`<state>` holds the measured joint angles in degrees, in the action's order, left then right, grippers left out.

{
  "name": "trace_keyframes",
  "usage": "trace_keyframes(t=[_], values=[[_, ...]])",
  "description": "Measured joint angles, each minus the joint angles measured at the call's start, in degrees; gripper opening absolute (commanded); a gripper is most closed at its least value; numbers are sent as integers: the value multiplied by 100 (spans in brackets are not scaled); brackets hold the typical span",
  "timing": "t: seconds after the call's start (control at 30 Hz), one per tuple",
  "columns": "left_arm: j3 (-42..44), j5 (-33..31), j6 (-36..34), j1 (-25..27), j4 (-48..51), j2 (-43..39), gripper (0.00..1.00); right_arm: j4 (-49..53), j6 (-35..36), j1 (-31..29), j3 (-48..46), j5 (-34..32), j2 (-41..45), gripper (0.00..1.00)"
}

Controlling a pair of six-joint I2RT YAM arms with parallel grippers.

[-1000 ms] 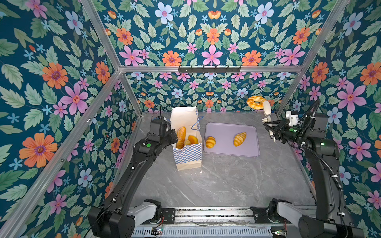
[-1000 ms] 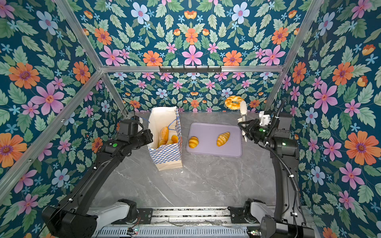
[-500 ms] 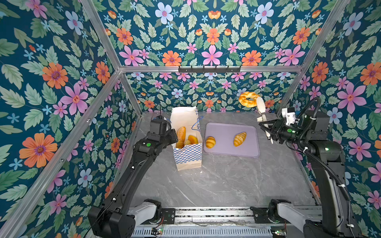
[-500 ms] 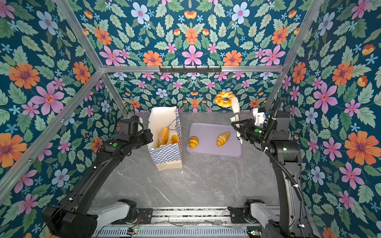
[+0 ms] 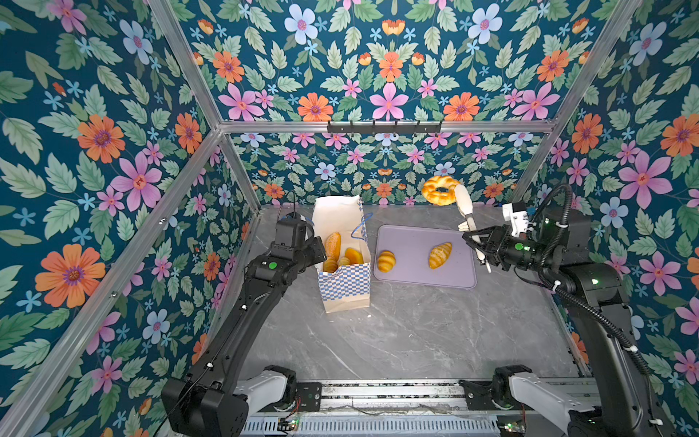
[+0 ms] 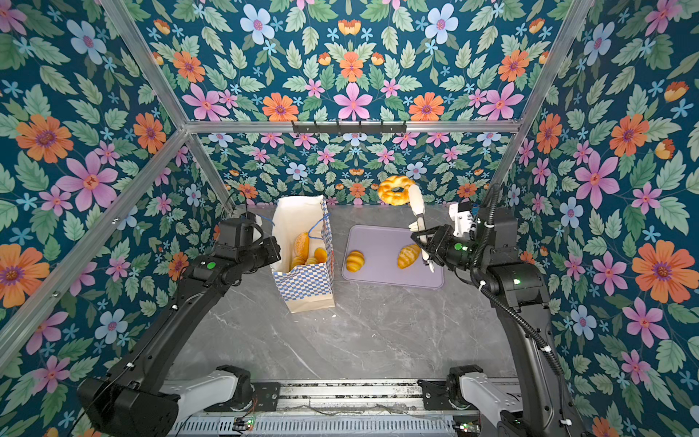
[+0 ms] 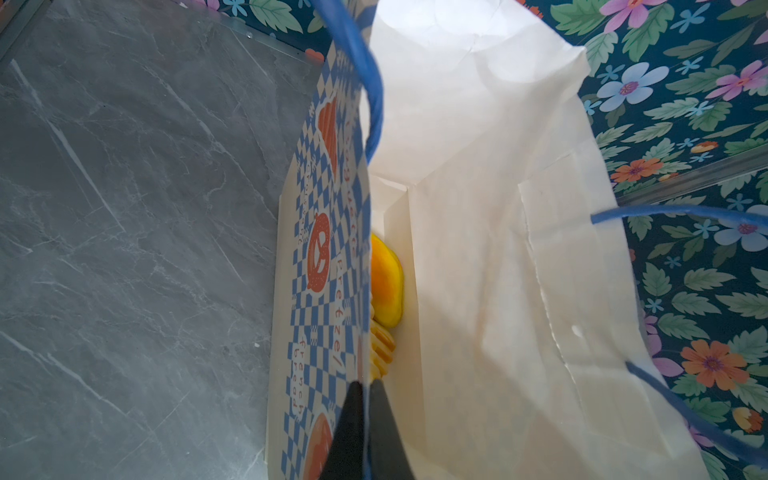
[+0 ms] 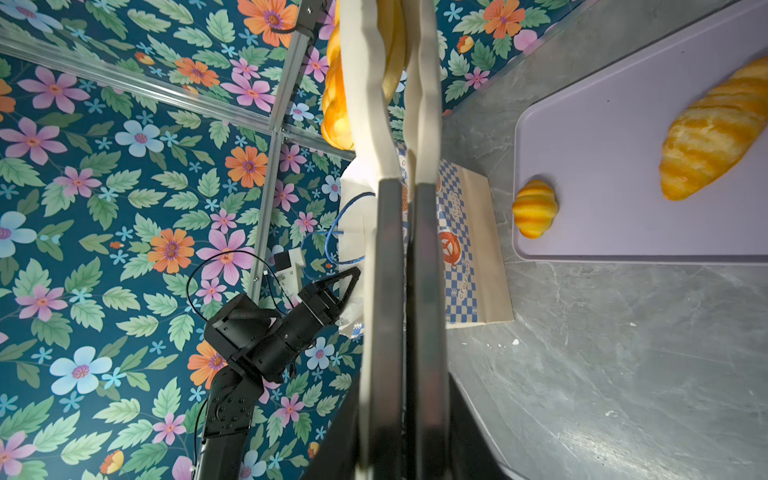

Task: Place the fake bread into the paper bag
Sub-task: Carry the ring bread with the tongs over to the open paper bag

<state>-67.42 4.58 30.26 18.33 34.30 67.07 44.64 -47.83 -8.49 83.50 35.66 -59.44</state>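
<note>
Black arms [image 5: 234, 321] with green lights [image 5: 271, 265], white bases [image 5: 264, 382]; right one has corrugated cable [image 5: 601, 321], cream pincer fingers [image 5: 464, 200].

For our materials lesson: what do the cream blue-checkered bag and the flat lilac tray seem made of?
The cream blue-checkered bag looks like matt paper: sharp creases and folds, light glowing through its walls. The flat lilac tray is probably smooth, satin plastic: rounded moulded corners, raised rim.
</note>
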Motion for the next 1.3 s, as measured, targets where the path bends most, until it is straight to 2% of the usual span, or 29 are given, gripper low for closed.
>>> trace_keyframes(t=[0.57, 1.3], values=[[55, -2, 81, 0, 0, -79, 4, -114, 0, -1510, 387, -734, -629, 16], [144, 0, 87, 0, -83, -131, 4, 136, 402, -2992, 2057, -1491, -2076, 16]])
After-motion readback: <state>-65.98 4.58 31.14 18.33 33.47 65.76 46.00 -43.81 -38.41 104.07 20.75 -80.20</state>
